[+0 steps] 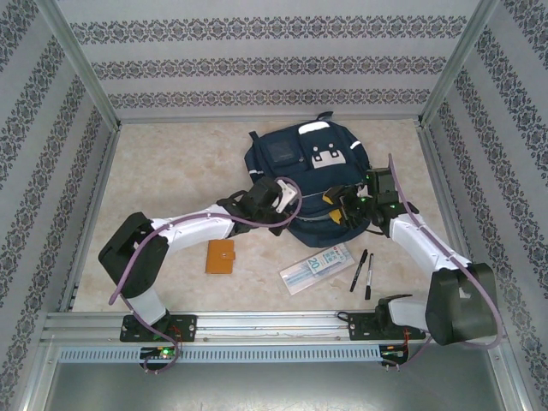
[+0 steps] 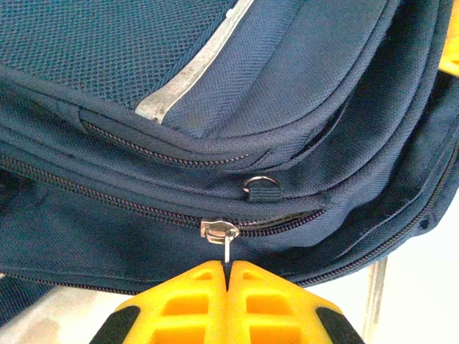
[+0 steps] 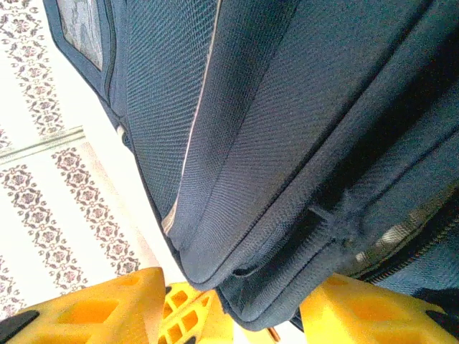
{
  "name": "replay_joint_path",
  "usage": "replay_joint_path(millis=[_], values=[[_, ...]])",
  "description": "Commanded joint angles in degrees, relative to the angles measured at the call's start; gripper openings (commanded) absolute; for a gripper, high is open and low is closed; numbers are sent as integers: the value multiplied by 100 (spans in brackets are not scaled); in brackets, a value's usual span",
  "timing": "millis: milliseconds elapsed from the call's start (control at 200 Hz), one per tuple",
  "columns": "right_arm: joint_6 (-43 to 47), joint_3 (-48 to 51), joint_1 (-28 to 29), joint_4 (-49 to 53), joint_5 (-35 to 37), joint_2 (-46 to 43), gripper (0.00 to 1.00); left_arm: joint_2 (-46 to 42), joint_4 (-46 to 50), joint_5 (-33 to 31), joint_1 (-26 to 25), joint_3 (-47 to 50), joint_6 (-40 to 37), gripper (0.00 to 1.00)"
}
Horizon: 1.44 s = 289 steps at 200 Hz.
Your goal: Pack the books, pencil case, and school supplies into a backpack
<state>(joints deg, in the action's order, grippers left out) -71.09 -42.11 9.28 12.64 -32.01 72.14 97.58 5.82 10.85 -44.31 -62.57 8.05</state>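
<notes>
We are pinching the zipper pull (image 2: 226,249) of the backpack (image 1: 308,158) with the left gripper (image 2: 227,266), its fingers pressing together on the thin metal tab. The backpack is lying at the far middle of the table (image 1: 171,171). Our right gripper (image 3: 237,290) is standing partly spread, straddling the backpack's near right edge, with a gap showing beside one finger. The orange notebook (image 1: 220,256), pencil case (image 1: 317,267) and two pens (image 1: 364,272) are lying nearer us on the table.
</notes>
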Motion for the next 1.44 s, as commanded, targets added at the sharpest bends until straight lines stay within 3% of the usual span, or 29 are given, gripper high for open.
replay_joint_path(millis=[0, 185, 255, 305, 380, 465, 705, 884, 1284, 1439], values=[[-726, 197, 533, -62, 692, -228, 53, -66, -430, 269, -382, -498, 261, 0], [-771, 282, 738, -142, 819, 0, 56, -82, -639, 316, -433, -432, 417, 0], [-713, 282, 742, -297, 827, 45, 52, -88, -597, 304, -429, -414, 373, 0], [-679, 286, 742, -417, 854, 39, 42, -111, -585, 275, -429, -376, 360, 0], [-620, 241, 735, -531, 895, -34, 14, -184, -552, 86, -415, -279, 268, 0], [-477, 124, 718, -401, 1009, -174, 0, -248, -363, -340, -310, -141, 57, 0], [-155, -9, 564, -105, 691, -319, 0, -215, 52, -795, 633, 33, -271, 0], [-11, 10, 567, -113, 415, -243, 0, 104, -47, -794, 1322, -199, -390, 0], [104, -174, 540, -61, 167, -145, 0, 872, -57, -1348, 1830, -699, -260, 0], [85, -272, 557, -113, 222, 2, 0, 746, -58, -867, 1917, -714, -259, 0]])
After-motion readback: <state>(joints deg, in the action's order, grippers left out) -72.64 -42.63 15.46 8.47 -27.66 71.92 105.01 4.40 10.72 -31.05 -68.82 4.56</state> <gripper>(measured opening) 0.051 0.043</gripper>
